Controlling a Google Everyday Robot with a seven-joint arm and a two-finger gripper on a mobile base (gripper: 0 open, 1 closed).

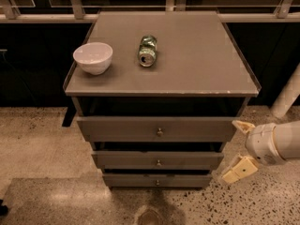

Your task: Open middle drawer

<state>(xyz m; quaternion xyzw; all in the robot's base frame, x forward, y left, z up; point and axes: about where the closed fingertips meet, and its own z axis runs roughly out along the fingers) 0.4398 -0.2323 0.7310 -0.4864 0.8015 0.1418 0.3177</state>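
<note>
The middle drawer (pixel 140 160) is a grey flat front with a small round metal knob (pixel 158 163), second of three alike in the grey cabinet. It stands a little out from the cabinet, like the drawer above (pixel 122 129) and the one below (pixel 136 180). My gripper (pixel 238 149) is at the right side of the cabinet, level with the middle drawer and apart from its right end. Its two cream fingers (pixel 240 169) are spread wide, open and empty, pointing left.
A white bowl (pixel 93 57) and a green can (pixel 147 50) lying on its side rest on the cabinet top (pixel 197 64). A rail with dark panels runs behind. A white post (pixel 288 95) stands at the right. Speckled floor lies in front.
</note>
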